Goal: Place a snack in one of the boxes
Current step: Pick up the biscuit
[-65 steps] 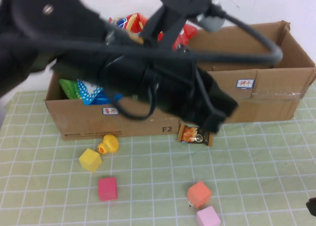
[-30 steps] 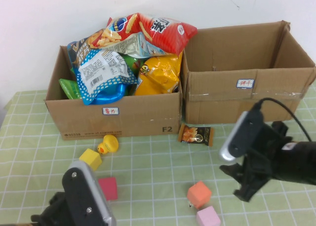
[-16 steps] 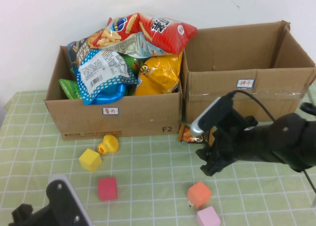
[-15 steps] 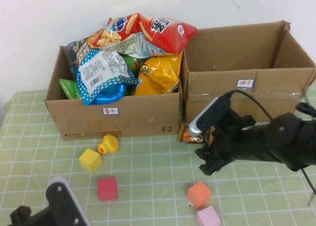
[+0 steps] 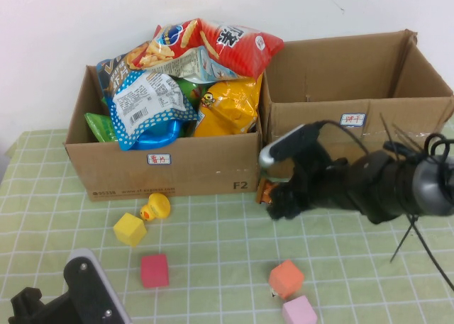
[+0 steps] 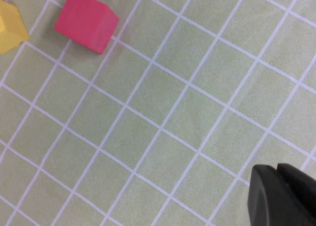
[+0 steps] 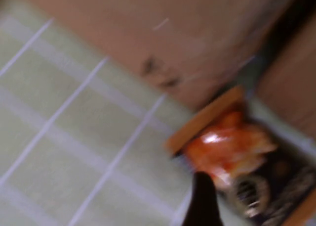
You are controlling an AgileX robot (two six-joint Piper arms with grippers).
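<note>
Yellow duck (image 5: 155, 207), yellow (image 5: 129, 230), red (image 5: 154, 270), orange (image 5: 286, 278), pink (image 5: 299, 312) cubes.

Even, bright light with soft shadows; the right wrist view is heavily motion-blurred, the others sharp.

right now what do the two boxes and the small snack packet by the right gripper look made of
Boxes: brown matte cardboard, taped seams. Snack packet: likely glossy plastic film, it glints. Right gripper hovers at it; left gripper is low near the front.

The right gripper (image 5: 273, 205) hides most of the snack packet (image 5: 265, 191); the left gripper (image 5: 42, 313) is cut off.
</note>
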